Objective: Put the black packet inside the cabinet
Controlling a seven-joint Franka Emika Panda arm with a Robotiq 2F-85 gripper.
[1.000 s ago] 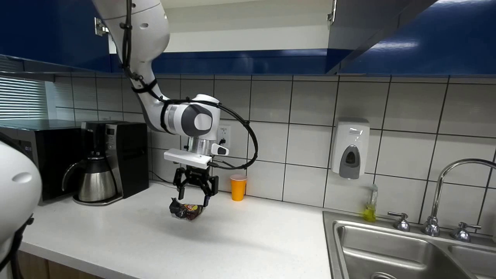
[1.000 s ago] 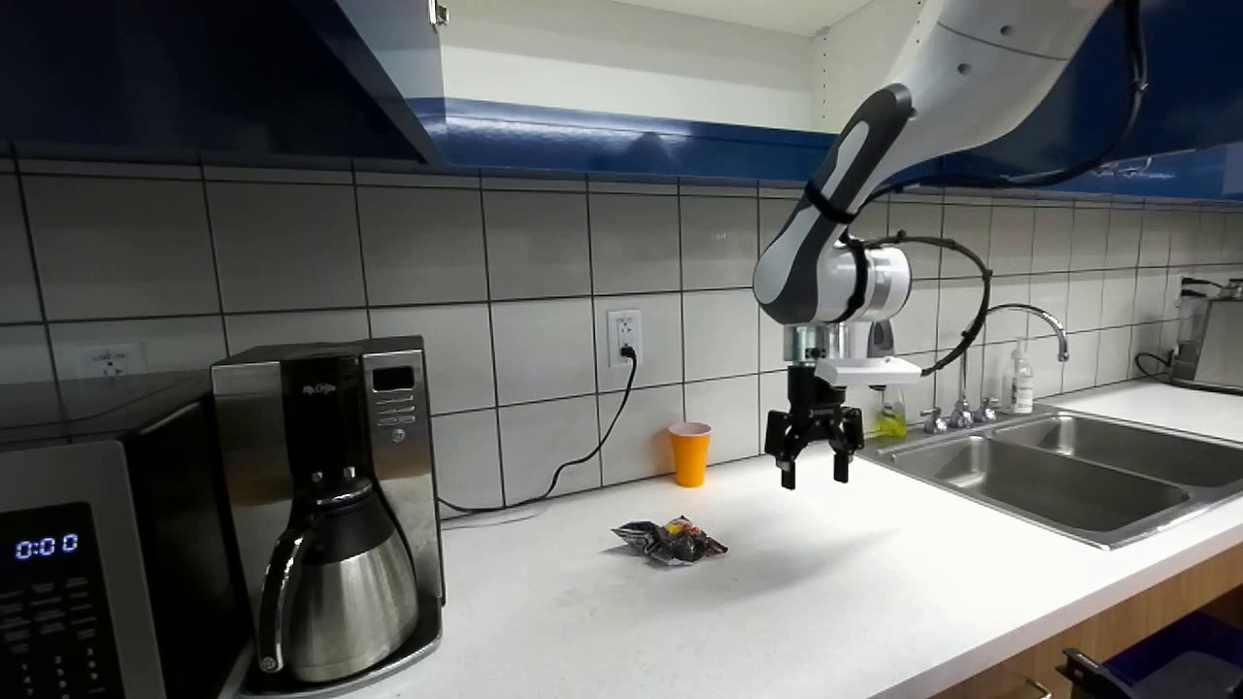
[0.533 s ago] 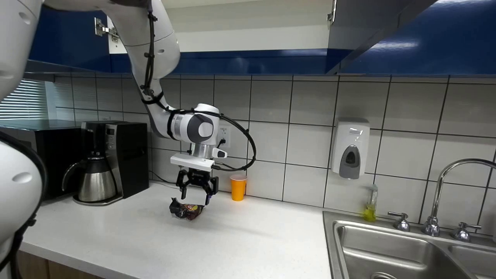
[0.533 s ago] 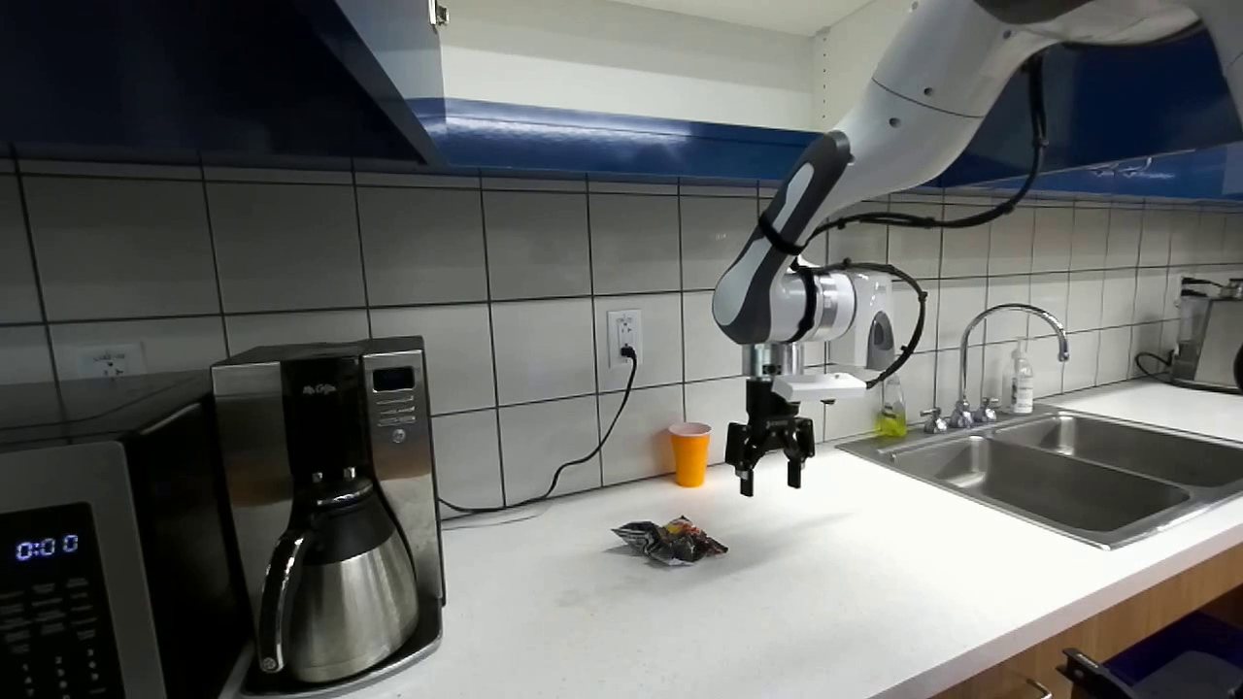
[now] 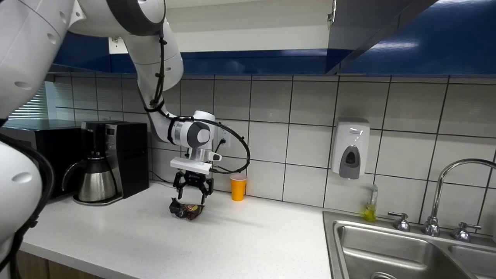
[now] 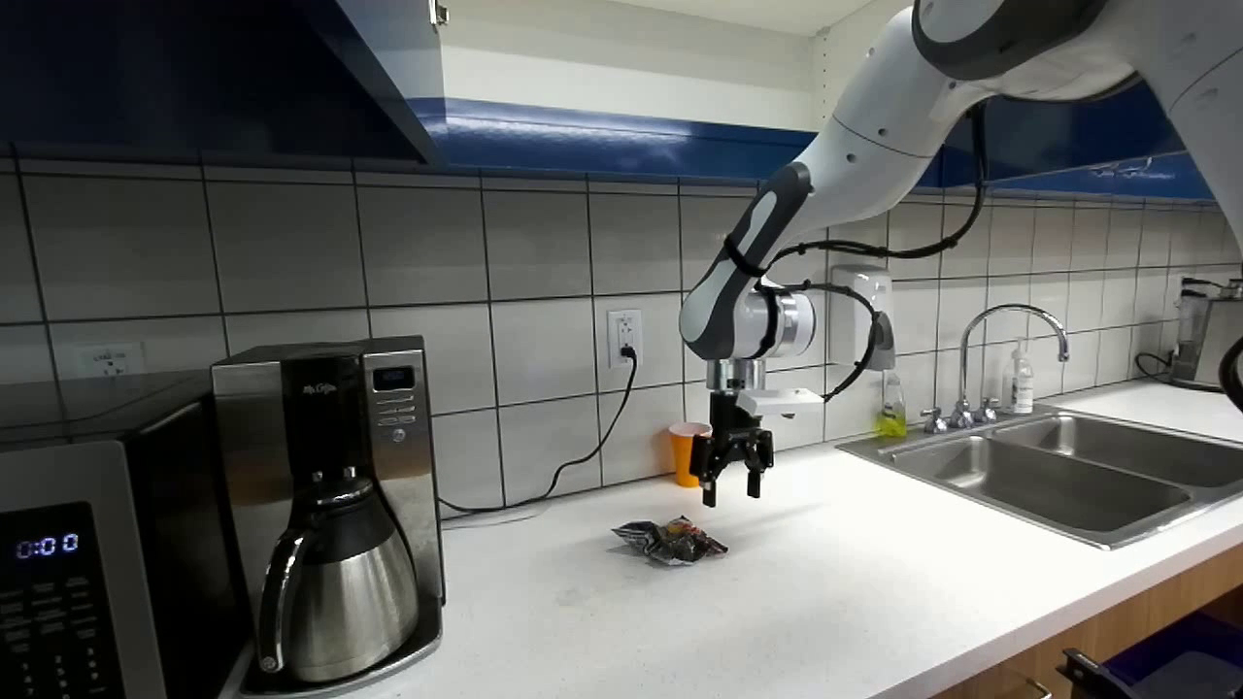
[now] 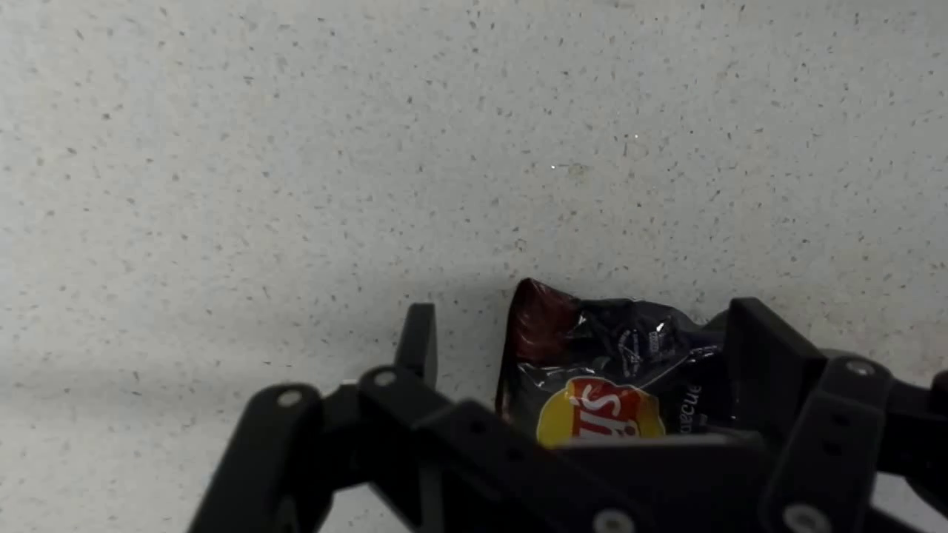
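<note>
The black packet (image 5: 186,210) lies crumpled on the white counter; it also shows in an exterior view (image 6: 670,542). In the wrist view the packet (image 7: 629,348) shows a red and yellow logo, its lower part hidden by the gripper. My gripper (image 5: 191,199) is open and empty, pointing down above the counter. In an exterior view the gripper (image 6: 731,496) is higher than the packet and to its right. In the wrist view the packet appears between the fingers, nearer the right one (image 7: 763,348). The upper cabinet (image 5: 252,38) is open above the counter; its inside also shows in an exterior view (image 6: 631,68).
An orange cup (image 5: 238,187) stands by the tiled wall behind the gripper. A coffee maker (image 6: 335,515) and a microwave (image 6: 97,544) stand at one end. A sink (image 5: 387,248) with a faucet (image 5: 438,193) is at the other. An open cabinet door (image 5: 372,35) juts out.
My gripper has moved toward the packet, going left and slightly down in an exterior view, and stays open. More of the arm has come into view. The packet has not moved.
</note>
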